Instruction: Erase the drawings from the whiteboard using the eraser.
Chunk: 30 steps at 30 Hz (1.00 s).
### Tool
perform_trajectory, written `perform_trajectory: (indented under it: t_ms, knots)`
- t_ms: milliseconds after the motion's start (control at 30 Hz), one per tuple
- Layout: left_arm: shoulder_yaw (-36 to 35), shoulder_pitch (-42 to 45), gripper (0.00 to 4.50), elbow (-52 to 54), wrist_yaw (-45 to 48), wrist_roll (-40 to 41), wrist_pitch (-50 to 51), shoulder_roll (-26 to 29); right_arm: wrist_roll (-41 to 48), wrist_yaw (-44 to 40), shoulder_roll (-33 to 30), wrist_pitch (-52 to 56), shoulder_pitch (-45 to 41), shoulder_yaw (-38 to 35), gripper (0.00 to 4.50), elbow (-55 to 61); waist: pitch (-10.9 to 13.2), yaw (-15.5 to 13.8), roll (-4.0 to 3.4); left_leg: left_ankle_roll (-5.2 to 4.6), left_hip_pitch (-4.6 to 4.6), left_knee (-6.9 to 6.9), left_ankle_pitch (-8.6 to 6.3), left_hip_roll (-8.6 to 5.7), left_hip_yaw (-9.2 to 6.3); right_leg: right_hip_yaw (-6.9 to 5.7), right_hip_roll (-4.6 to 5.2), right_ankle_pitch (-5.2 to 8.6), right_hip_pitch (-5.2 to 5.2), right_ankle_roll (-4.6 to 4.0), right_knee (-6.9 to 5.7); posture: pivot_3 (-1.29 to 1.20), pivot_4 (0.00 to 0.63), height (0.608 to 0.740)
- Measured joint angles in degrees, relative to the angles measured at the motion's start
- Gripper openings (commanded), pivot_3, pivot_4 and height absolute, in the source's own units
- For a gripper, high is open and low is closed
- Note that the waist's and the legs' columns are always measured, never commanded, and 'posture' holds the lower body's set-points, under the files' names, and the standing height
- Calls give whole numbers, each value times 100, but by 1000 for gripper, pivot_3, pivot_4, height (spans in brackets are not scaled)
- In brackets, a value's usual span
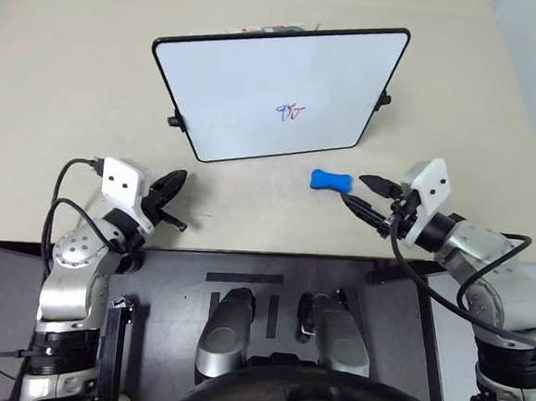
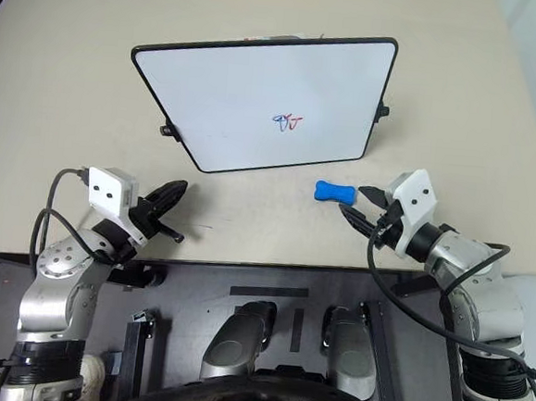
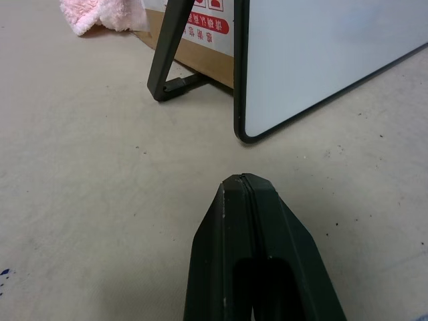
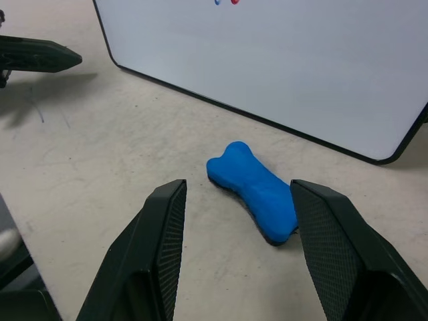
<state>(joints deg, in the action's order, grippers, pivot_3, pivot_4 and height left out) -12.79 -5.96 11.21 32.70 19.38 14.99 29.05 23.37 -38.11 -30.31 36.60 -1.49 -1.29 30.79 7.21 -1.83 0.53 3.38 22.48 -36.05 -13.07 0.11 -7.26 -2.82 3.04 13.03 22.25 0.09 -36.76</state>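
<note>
The whiteboard (image 1: 250, 78) stands tilted on the beige table, with the small blue and red drawings (image 1: 291, 113) right of its middle. In front of its lower right corner lies the blue bone-shaped eraser (image 1: 330, 180). My right gripper (image 1: 354, 189) is open just right of the eraser. In the right wrist view the eraser (image 4: 254, 190) lies on the table just ahead of the spread fingers (image 4: 167, 227), untouched. My left gripper (image 1: 179, 179) is shut and empty, low over the table in front of the board's lower left corner (image 3: 247, 134).
Behind the board its black stand leg (image 3: 167, 53) rests on the table, with a cardboard box (image 3: 200, 57) and a pink cloth (image 3: 100, 15) beyond. A dark platform (image 1: 272, 266) borders the table's near edge.
</note>
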Motion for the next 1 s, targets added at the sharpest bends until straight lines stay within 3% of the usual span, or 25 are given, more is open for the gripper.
perform_trajectory:
  t_ms: [567, 1000]
  knots:
    - [-33, 373, 0, 314, 384, 287, -389, 7, -20, 155, -192, -52, 80, -35, 2595, 141, 0, 0, 0, -2, -1, 0, 0, 0, 0, 1, -1, 0, -1, 2, -2, 0, 150, 740]
    - [635, 413, 0, 119, 705, 17, -1137, -281, -513, 313, -222, -419, -232, 236, 2595, -287, 0, -3, 0, -6, 0, 0, -3, 3, -1, 2, -1, 0, 2, 2, -5, 0, 150, 740]
